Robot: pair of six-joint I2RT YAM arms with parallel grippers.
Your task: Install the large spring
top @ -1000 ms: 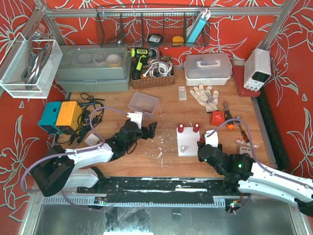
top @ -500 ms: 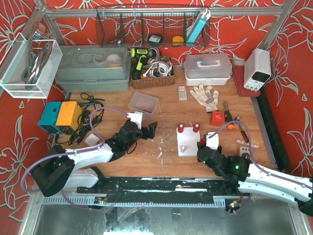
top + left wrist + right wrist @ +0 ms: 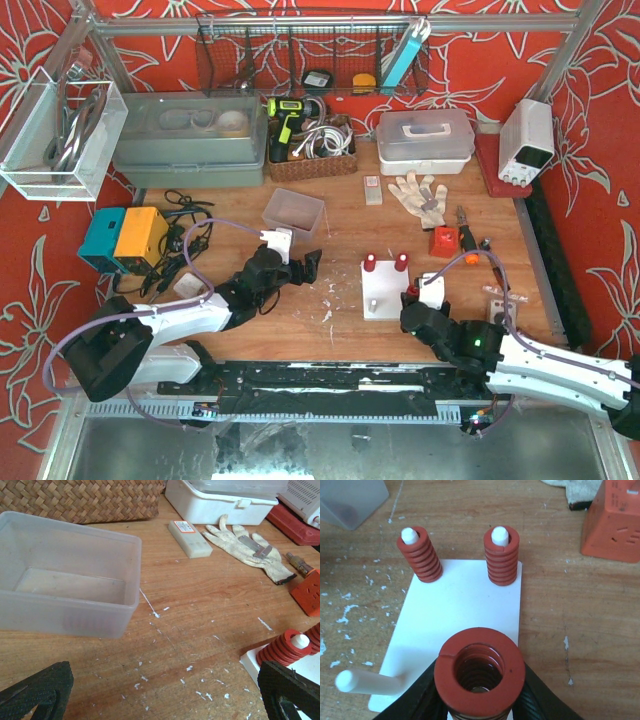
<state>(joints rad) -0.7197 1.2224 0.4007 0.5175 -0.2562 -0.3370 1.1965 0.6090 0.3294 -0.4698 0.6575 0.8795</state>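
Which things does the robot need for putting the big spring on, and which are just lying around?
For the job: large red spring, held in the right hand; white base plate; bare white peg; two smaller red springs already on pegs.

Just lying about: clear plastic tub; work glove; orange block; wicker basket.

The large spring (image 3: 479,672) runs off the bottom edge of the right wrist view, its lower coils hidden between the fingers (image 3: 415,702) of the right gripper (image 3: 480,705). In the left wrist view, the bottom corners cut off the left gripper (image 3: 162,695), and the lower right edge crops the white base plate (image 3: 249,660).
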